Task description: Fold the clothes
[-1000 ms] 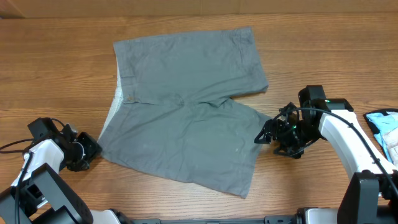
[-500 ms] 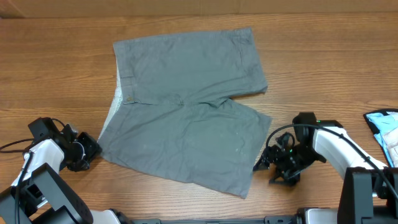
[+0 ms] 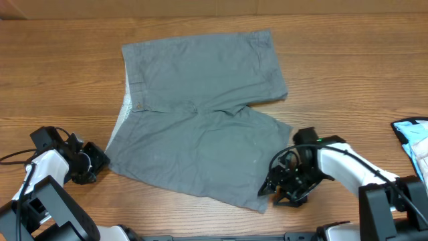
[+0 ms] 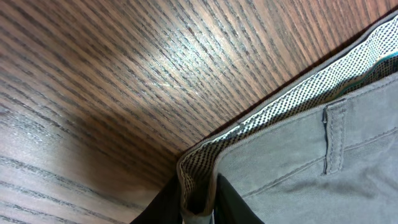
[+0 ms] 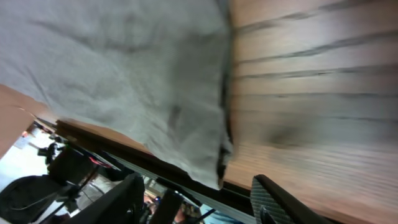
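Wooden table (image 3: 60, 73): grey shorts (image 3: 200, 114) lie flat. We note the right gripper (image 3: 265, 190) has dropped to the near leg-hem corner, jaws apart, seemingly straddling it (view blurred). The left gripper (image 3: 102, 161) pinches the waistband corner. Fold pending.

The left arm (image 3: 45, 166) and right arm (image 3: 342, 165) both wear smooth white shells over black joints. Thin black cables (image 3: 283, 161) loop beside the wrists. The left claw (image 3: 100, 161) and right claw (image 3: 266, 189) are black, with broad dark fingers (image 5: 129, 198).
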